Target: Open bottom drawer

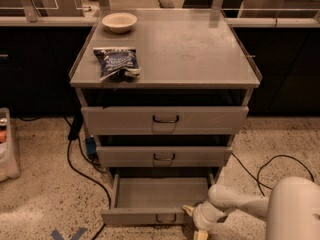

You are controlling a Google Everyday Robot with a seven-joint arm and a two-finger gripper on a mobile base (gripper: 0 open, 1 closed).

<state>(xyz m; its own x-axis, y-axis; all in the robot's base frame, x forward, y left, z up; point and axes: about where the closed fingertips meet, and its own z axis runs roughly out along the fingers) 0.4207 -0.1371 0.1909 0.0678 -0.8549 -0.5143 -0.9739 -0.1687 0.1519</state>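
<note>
The bottom drawer of the grey metal cabinet stands pulled out, its plain grey tray showing, with a small dark loop handle on its slim front. My gripper is at the drawer's front right corner, just right of the handle, on the end of my white arm that reaches in from the lower right.
The middle drawer and top drawer sit above, slightly out. A white bowl and a blue snack bag lie on the cabinet top. Black cables run over the floor left and right. A bin stands at left.
</note>
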